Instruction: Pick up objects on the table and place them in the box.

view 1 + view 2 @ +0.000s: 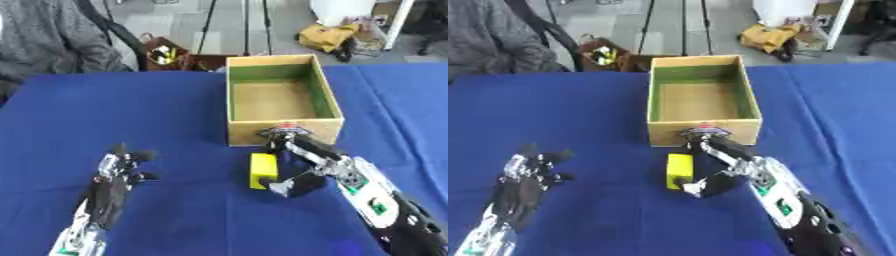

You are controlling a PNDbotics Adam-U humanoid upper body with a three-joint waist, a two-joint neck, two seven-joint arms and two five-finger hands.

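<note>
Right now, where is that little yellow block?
The yellow block sits on the blue table, just in front of the open box, right of centre, beside the right hand.

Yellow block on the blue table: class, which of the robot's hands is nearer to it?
Right. The right hand reaches beside the yellow block, fingers spread open; the left hand rests open, well off to its left.

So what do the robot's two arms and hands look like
Both arms are mostly black with silver metal joints and white panels. The right hand has black fingers, its forearm carrying white plates with small green markings. The left hand has dark, rounded fingertips and silver knuckle parts.
</note>
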